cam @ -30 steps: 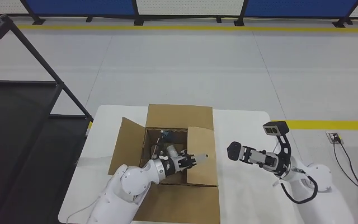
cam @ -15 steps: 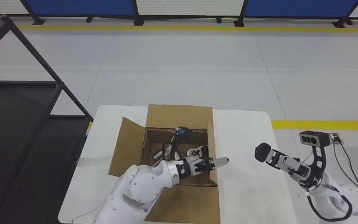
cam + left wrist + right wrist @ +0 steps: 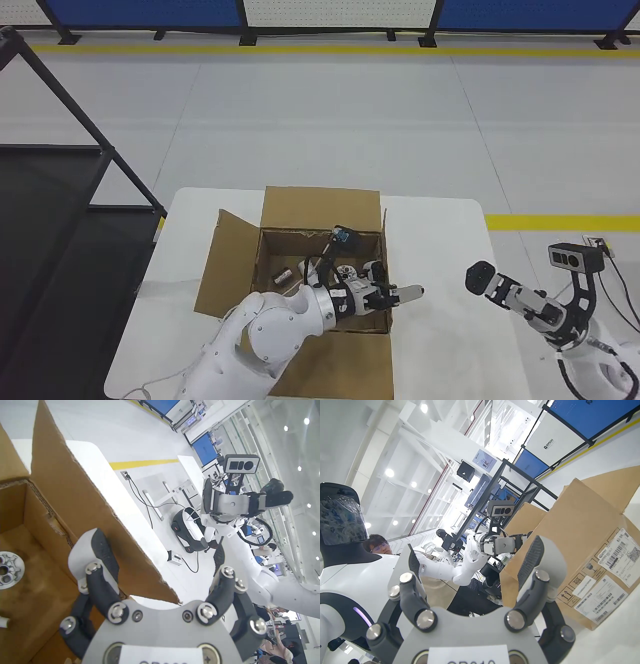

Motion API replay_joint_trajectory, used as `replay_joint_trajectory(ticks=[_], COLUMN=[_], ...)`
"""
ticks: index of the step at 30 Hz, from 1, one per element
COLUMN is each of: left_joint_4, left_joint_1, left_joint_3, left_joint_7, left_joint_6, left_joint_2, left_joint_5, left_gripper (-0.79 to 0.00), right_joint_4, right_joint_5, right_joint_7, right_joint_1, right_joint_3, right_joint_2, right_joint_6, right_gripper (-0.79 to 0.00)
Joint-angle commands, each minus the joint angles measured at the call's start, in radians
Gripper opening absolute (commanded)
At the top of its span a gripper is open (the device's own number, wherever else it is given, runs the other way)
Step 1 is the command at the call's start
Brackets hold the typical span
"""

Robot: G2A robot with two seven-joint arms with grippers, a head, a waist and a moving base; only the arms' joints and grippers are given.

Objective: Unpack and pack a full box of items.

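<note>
Now the box (image 3: 320,205) stands open on the table (image 3: 440,225), and its right flap (image 3: 85,495) is seen almost upright. The left gripper (image 3: 160,547) is placed astride this flap, spread wide, with nothing grasped. The right gripper (image 3: 473,547) is held well apart, also open and empty, so the left arm is judged nearer.

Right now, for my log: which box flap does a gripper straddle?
The right-side flap, upright between the fingers of the open left gripper; the others splay outward.
</note>
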Motion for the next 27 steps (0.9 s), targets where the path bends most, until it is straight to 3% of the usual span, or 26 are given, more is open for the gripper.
replay_joint_trajectory(ticks=[1, 3, 6, 9, 20, 27], left_joint_4=[-0.003, -0.004, 0.018, 0.065, 0.355, 0.508], left_joint_1=[0.006, 0.010, -0.004, -0.050, -0.287, -0.370], left_joint_3=[-0.003, -0.012, -0.002, 0.043, 0.259, 0.349], left_joint_7=[0.005, 0.010, 0.010, -0.004, -0.018, -0.019], left_joint_6=[-0.002, 0.007, -0.005, 0.003, 0.086, 0.129], left_joint_2=[0.001, 0.001, -0.005, -0.022, -0.125, -0.192], left_joint_5=[0.005, 0.000, -0.038, -0.065, -0.083, -0.101], left_gripper=[0.000, -0.083, 0.000, 0.000, 0.000, 0.000], right_joint_4=[-0.006, -0.012, 0.002, 0.015, -0.013, -0.039], right_joint_5=[-0.005, -0.019, -0.056, -0.043, 0.055, 0.111], right_joint_7=[-0.019, -0.039, -0.062, -0.055, -0.031, -0.033], right_joint_1=[-0.004, -0.004, 0.008, 0.009, -0.106, -0.160], right_joint_3=[-0.003, -0.010, -0.021, -0.011, 0.128, 0.179], right_joint_2=[-0.001, -0.001, -0.001, 0.001, 0.017, 0.023], right_joint_6=[0.008, 0.011, 0.018, 0.014, -0.030, -0.033], right_gripper=[0.000, 0.000, 0.000, 0.000, 0.000, 0.000])
